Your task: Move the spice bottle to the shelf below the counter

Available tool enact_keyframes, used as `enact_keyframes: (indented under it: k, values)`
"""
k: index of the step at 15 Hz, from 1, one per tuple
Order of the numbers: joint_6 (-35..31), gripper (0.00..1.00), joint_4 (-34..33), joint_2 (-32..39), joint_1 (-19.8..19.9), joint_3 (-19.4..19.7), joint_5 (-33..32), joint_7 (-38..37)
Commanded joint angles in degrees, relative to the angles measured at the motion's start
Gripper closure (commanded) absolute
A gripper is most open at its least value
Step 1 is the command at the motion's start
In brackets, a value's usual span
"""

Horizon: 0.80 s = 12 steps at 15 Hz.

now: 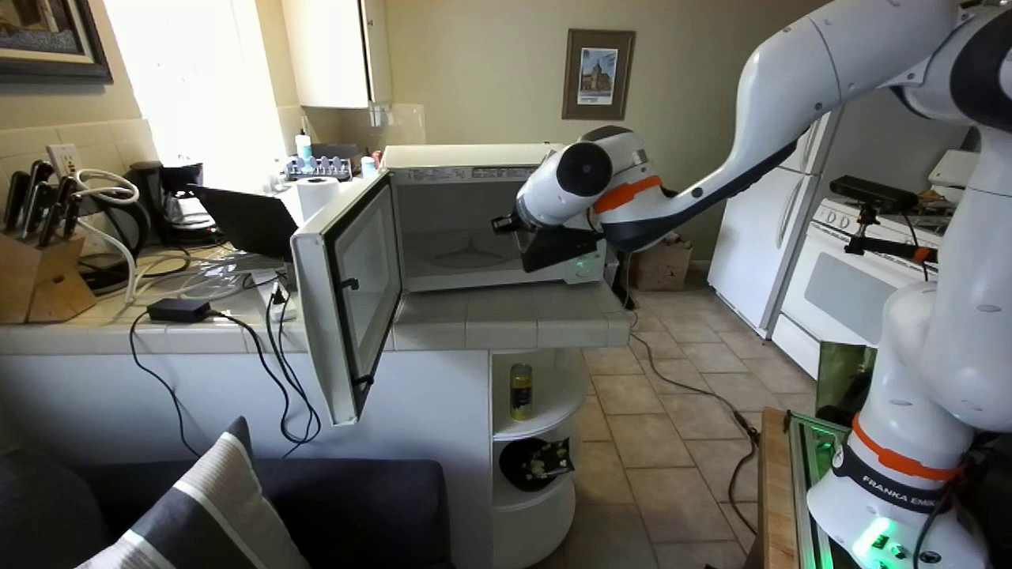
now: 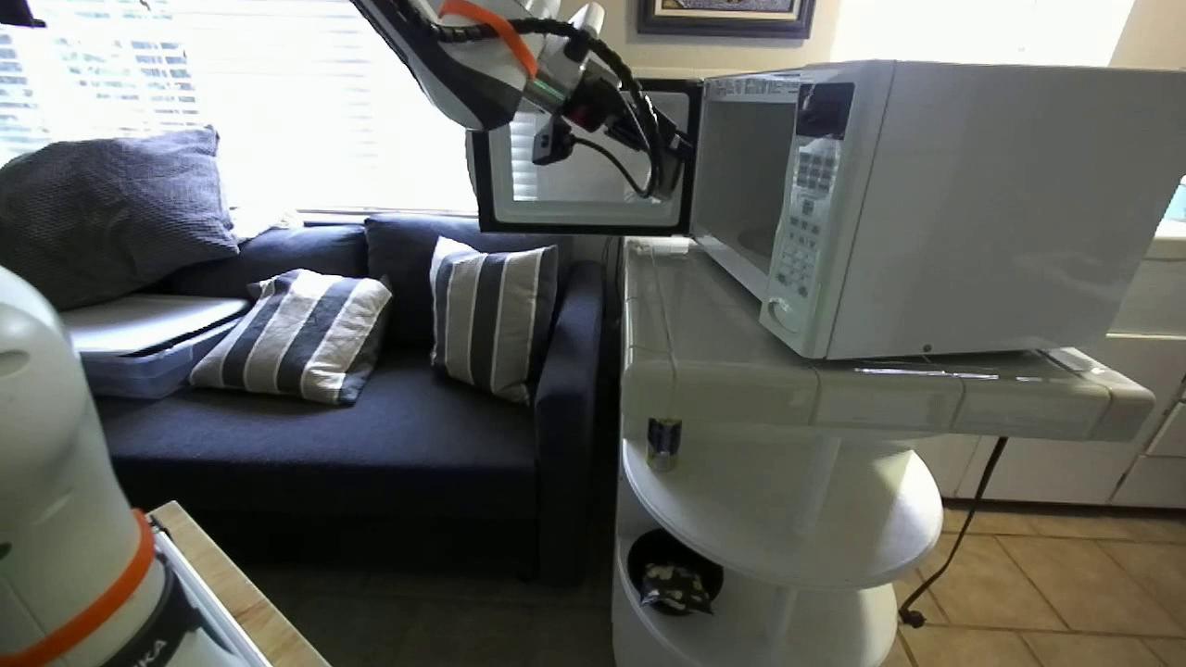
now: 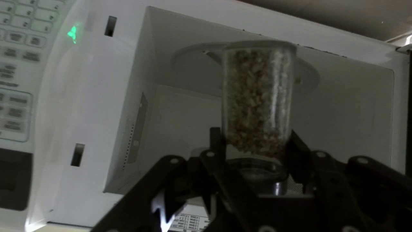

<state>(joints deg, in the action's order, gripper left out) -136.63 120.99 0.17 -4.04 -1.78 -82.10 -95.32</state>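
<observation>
In an exterior view: microwave (image 1: 462, 209) on counter (image 1: 510, 332), knife block (image 1: 39, 276) on it too, microwave's 9 o'clock. Shelf (image 1: 557, 401) under counter holds another bottle (image 1: 520, 393); bowl (image 1: 514, 458) on lower tier (image 1: 522, 501), that bottle's 6 o'clock. Wrist view: spice bottle (image 3: 257, 96) in gripper (image 3: 254, 141), microwave cavity (image 3: 190, 111) behind.

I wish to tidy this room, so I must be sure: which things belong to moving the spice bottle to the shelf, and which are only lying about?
Belong to the job:
spice bottle, held in the gripper
white shelf
counter above it

Not part of it:
yellow bottle standing on the shelf
black bowl, lower on the shelf
microwave on the counter
knife block
striped pillows
</observation>
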Motion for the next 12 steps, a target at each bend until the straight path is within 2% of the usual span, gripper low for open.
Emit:
enact_keyframes:
  k: [1,6,9,12]
  values:
    - [3.5,0.77,13.7,-12.5,-1.3,-2.6,-2.6,-7.3]
    - [9.2,0.77,25.4,-21.7,-3.5,-6.4,-3.2,-17.5]
    - [12.8,0.77,29.5,-22.2,-5.0,-8.4,-4.3,-23.8]
    - [15.7,0.77,31.9,-19.6,-6.5,-9.6,-4.9,-29.0]
